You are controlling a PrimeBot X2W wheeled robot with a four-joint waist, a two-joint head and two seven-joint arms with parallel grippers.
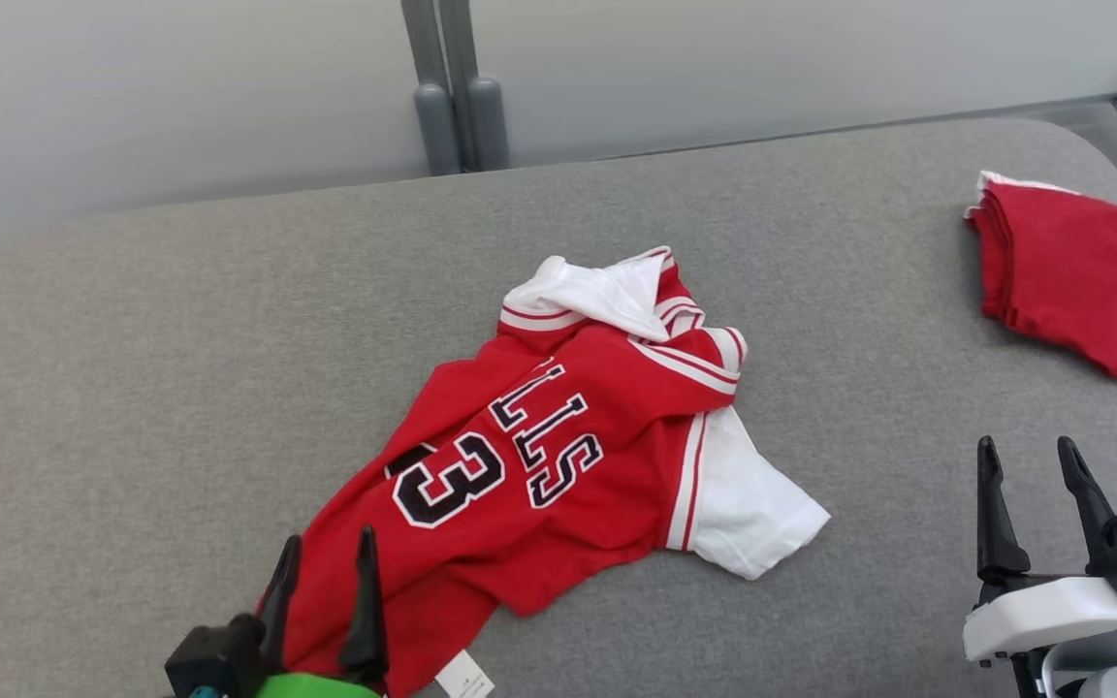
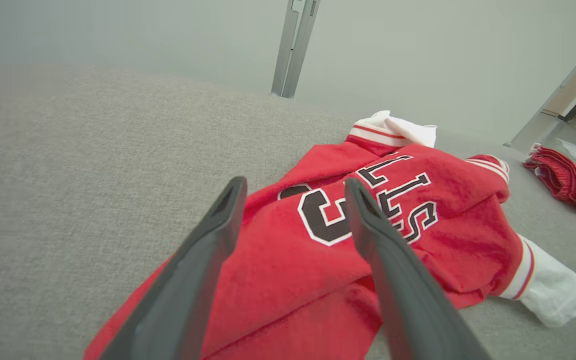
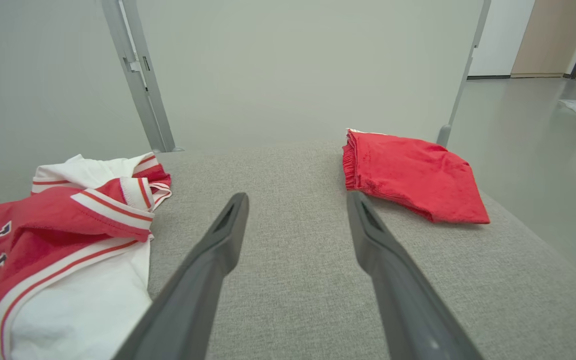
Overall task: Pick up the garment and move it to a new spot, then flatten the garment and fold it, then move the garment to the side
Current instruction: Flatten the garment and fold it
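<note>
A red and white jersey, the garment (image 1: 558,436), lies crumpled in the middle of the grey cushion (image 1: 180,339), with dark letters and a number on it. My left gripper (image 1: 324,553) hovers over its lower hem at the front left, jaws open, nothing between the fingers. In the left wrist view the garment (image 2: 418,225) spreads out just beyond the open left gripper (image 2: 293,187). My right gripper (image 1: 1029,463) stands open at the front right, apart from the cloth. The right wrist view has the garment (image 3: 68,225) to the left of the right gripper (image 3: 295,200).
A folded red cloth (image 1: 1082,271) lies at the cushion's far right corner, also seen as the red cloth (image 3: 413,175) and the red cloth (image 2: 568,185). A grey metal post (image 1: 452,87) stands behind the cushion against a pale wall. Floor drops off past the right edge.
</note>
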